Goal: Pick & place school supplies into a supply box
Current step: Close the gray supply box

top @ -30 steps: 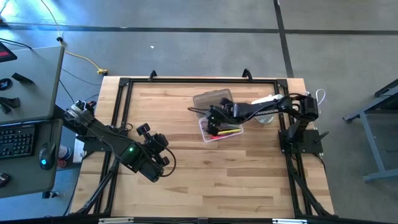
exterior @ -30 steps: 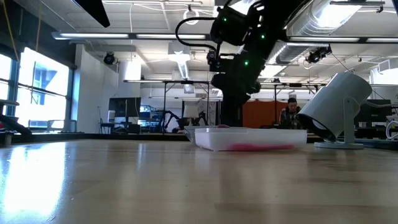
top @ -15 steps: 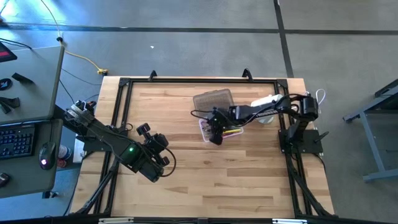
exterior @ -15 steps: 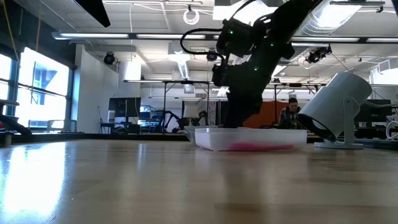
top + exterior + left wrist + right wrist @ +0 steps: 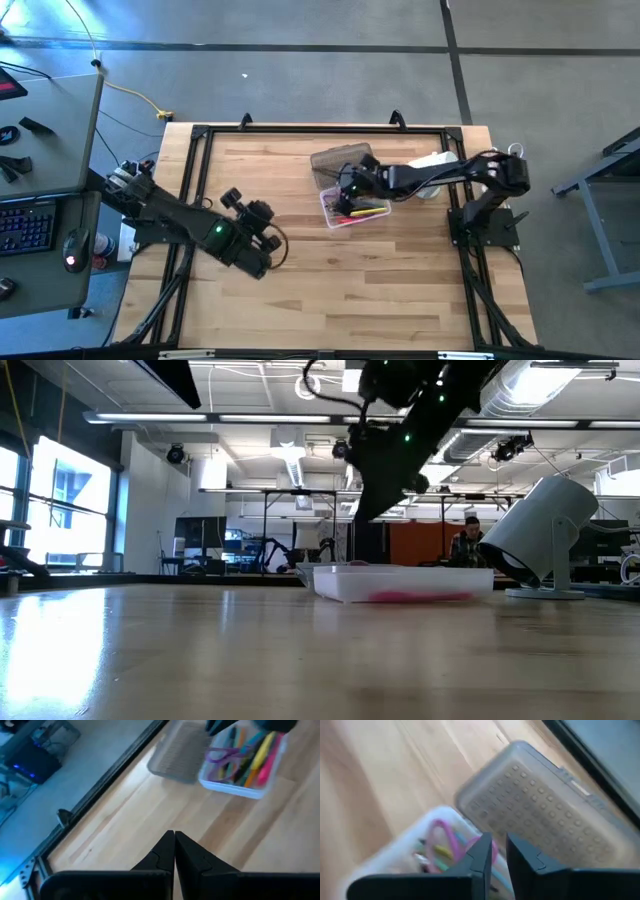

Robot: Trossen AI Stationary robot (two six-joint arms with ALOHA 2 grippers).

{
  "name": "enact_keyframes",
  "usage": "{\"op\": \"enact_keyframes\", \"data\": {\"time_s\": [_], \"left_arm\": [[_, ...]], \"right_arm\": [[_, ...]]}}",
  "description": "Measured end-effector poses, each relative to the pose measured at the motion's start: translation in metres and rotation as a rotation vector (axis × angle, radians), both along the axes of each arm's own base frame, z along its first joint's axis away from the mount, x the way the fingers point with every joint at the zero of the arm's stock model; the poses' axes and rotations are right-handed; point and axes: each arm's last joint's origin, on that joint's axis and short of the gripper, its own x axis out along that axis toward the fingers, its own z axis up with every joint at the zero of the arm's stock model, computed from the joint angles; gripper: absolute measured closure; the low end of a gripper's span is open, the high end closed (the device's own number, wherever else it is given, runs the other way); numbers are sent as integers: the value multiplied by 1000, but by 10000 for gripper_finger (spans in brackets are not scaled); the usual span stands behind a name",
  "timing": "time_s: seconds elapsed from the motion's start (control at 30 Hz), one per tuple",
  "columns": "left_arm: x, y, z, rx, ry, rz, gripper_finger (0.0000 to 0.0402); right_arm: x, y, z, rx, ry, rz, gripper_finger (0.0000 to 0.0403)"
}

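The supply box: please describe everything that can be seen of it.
The supply box is a small clear plastic tray resting flat on the wooden table. Its greyish, textured lid lies swung fully open beside it on the table. Inside lie pens and pencils in orange, yellow, green and pink, plus purple-handled scissors. The right claw hovers above it, empty.

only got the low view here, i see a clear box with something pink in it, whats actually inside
Observer: The supply box holds orange, yellow, green and pink pens, plus purple-handled scissors.
Operator: is the lid on
Observer: No, the lid lies open flat on the table beside the box.
Operator: where's the left arm
Observer: The left pincer waits over bare wood, apart from the box, fingers together.
Operator: and the right
Observer: The right pincer hangs over the box's lid side, holding nothing, a narrow gap between its fingers.
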Motion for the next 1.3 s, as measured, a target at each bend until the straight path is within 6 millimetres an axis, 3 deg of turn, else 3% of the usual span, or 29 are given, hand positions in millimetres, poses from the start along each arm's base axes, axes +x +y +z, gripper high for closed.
{"op": "enact_keyframes", "data": {"time_s": [0.1,0.27,0.47,0.67,0.8,0.97,1.07,1.3], "left_arm": [[7,16,-1,-5,41,46,358],[16,62,-12,-34,75,255,388],[27,131,-42,-124,67,466,377],[48,208,-74,-308,-79,352,388],[61,252,-84,-385,-295,221,380],[71,294,-96,-448,-473,119,378],[76,309,-110,-475,-508,96,389],[86,317,-153,-517,-448,115,382]], "right_arm": [[-7,5,18,124,-74,44,379],[-19,43,33,192,-50,174,397],[-32,104,26,207,8,153,399],[-54,139,0,263,32,96,401],[-72,146,-33,387,27,34,402],[-92,138,-72,441,-69,-16,402],[-101,131,-87,464,-136,-19,402],[-109,122,-98,479,-240,-29,403]]}}
